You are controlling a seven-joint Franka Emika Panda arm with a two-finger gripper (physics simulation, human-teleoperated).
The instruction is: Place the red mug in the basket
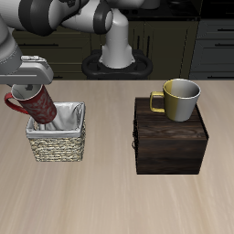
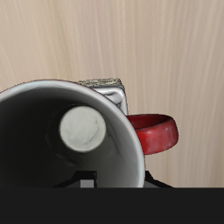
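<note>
The red mug [image 1: 37, 105], dark red with pale speckles and a red loop handle, is held tilted by my gripper [image 1: 29, 88], which is shut on its rim. The mug's lower end hangs over the opening of the tan wicker basket [image 1: 57, 137] with its grey-white lining. In the wrist view the mug's grey-white inside [image 2: 61, 140] fills most of the frame, its red handle [image 2: 153, 133] sticks out to the side, and a corner of the basket [image 2: 105, 87] shows beyond the rim. My fingertips show at the mug's rim.
A dark wooden box [image 1: 170, 137] stands on the table beside the basket, with a yellow-handled grey mug [image 1: 178, 99] on top of it. The robot's base [image 1: 117, 50] is at the table's back.
</note>
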